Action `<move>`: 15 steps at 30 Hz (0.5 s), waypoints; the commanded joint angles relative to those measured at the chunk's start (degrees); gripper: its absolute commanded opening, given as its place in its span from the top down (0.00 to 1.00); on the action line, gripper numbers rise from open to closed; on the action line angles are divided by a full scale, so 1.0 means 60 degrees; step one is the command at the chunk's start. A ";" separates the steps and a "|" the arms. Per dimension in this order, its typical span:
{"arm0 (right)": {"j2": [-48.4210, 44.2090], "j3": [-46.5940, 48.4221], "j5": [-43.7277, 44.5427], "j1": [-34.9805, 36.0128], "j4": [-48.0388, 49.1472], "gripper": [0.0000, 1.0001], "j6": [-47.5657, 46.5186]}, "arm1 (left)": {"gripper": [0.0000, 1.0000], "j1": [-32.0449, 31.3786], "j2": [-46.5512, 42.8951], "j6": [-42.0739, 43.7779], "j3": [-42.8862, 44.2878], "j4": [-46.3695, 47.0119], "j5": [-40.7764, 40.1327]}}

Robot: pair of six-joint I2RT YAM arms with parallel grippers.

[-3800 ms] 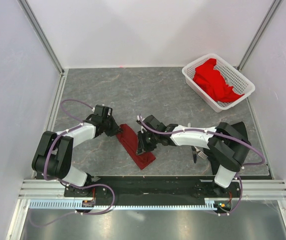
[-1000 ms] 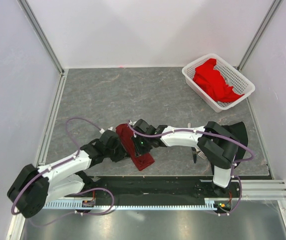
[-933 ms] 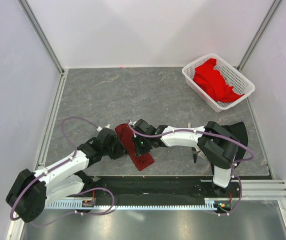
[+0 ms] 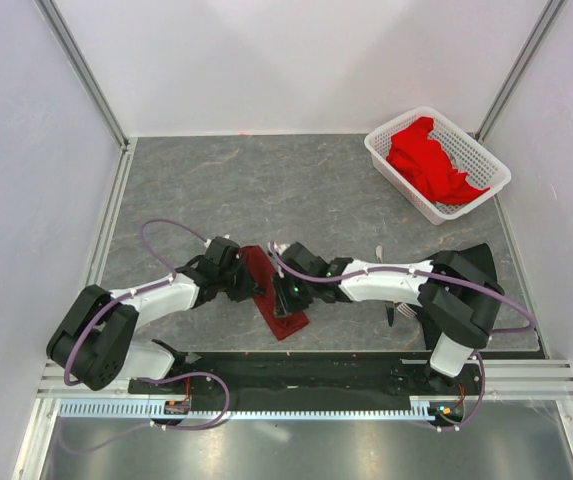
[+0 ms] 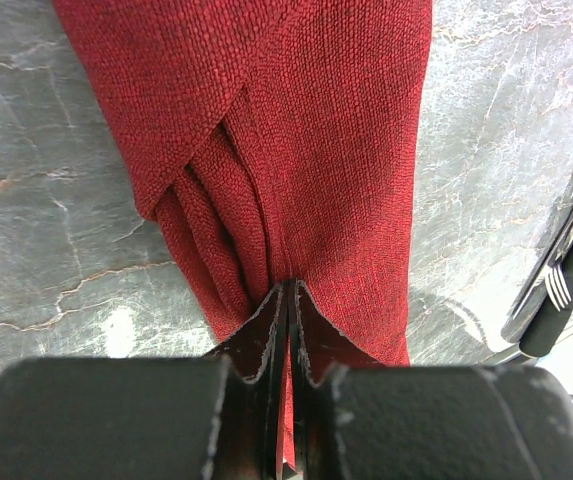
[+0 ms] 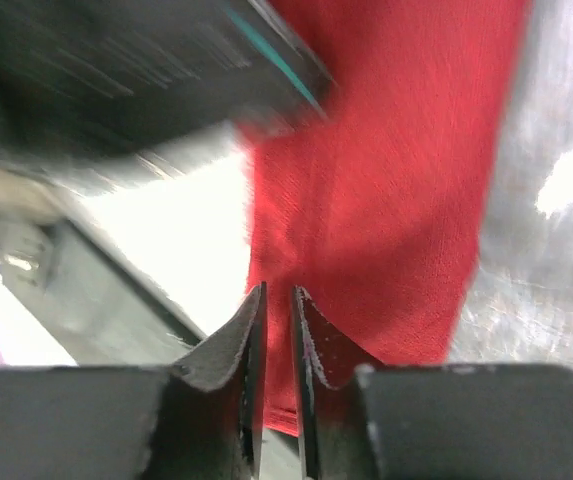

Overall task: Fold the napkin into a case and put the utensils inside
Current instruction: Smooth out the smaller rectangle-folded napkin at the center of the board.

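Observation:
The napkin (image 4: 274, 292) lies near the front edge, folded into a narrow dark red strip, the case shape. My left gripper (image 4: 253, 288) is at its left side. In the left wrist view the jaws (image 5: 288, 292) are shut on a bunched fold of the napkin (image 5: 316, 140). My right gripper (image 4: 288, 296) is on the strip from the right. Its jaws (image 6: 277, 292) are almost closed, with the napkin (image 6: 386, 200) under their tips. The utensils (image 4: 398, 311) lie by the right arm's base, partly hidden. Fork tines (image 5: 559, 287) show in the left wrist view.
A white lattice basket (image 4: 478, 198) holding bright red cloths (image 4: 428, 158) stands at the back right. White walls with metal rails close in the grey stone-patterned table (image 4: 296, 190). The left arm's purple cable (image 4: 161, 235) loops beside the strip.
My left arm has swung up from the lower left and closed on the strip's left side. My right gripper stays on the strip, shifted slightly right. The strip's far end has moved a little right.

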 commanded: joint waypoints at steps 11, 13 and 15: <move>-0.1093 -0.0496 0.0644 0.0009 -0.0588 0.79 0.0125 | 0.98 0.0195 0.0282 0.0996 0.0787 -0.0485 0.0409; -0.1182 -0.0261 0.0674 -0.0005 -0.0691 0.78 -0.0008 | 0.98 0.0209 -0.0010 0.0996 0.0964 -0.0645 0.0293; -0.0979 -0.0216 0.0660 -0.0005 -0.0633 0.77 -0.0081 | 0.98 0.0326 -0.0316 0.0982 0.1110 -0.0763 0.0292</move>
